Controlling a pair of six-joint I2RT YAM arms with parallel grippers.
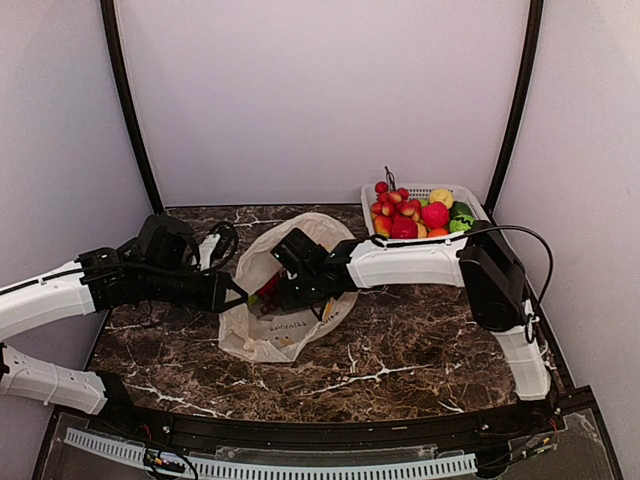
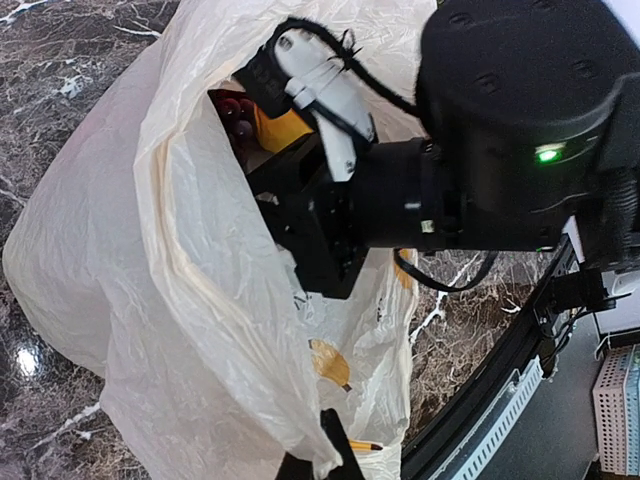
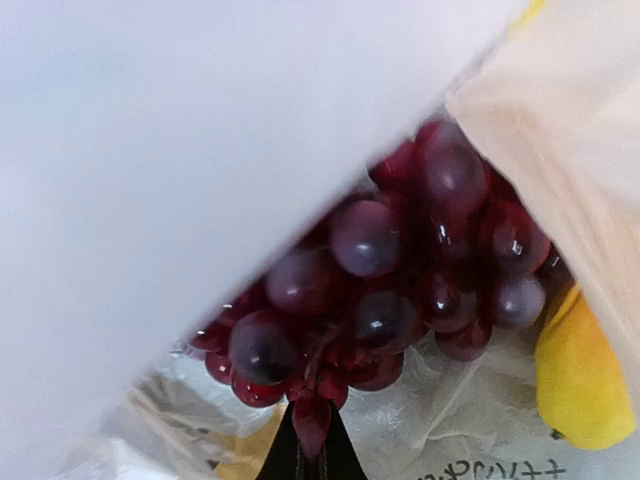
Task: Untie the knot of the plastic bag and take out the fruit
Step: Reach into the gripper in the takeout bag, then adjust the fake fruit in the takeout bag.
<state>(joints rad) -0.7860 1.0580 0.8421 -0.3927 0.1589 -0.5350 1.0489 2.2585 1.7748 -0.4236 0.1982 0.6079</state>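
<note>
The dark red-purple grape bunch point(image 3: 400, 290) lies deep inside the plastic bag point(image 1: 275, 335). Its berries are glossy, round and tightly packed, and a yellow fruit point(image 3: 580, 390) touches it at its 4 o'clock, with crinkled cream film under both. The right gripper point(image 3: 310, 455) has its fingertips drawn together on the lowest berry, at the bunch's 6 o'clock. The bag's mouth gapes wide and no knot shows, so I judge the untying done and the emptying under way, with this bunch the piece in hand. At the bag's 9 o'clock rim the left gripper point(image 2: 325, 450) appears pinched on the thin plastic, holding the mouth open. The next move likely calls for a slow lift straight out through the opening, since one berry is a slim hold and the loose film could snag. Other fruit already fills the white mesh basket point(image 1: 455, 189) at the bag's 1 o'clock on the marble table point(image 1: 400, 350).
</note>
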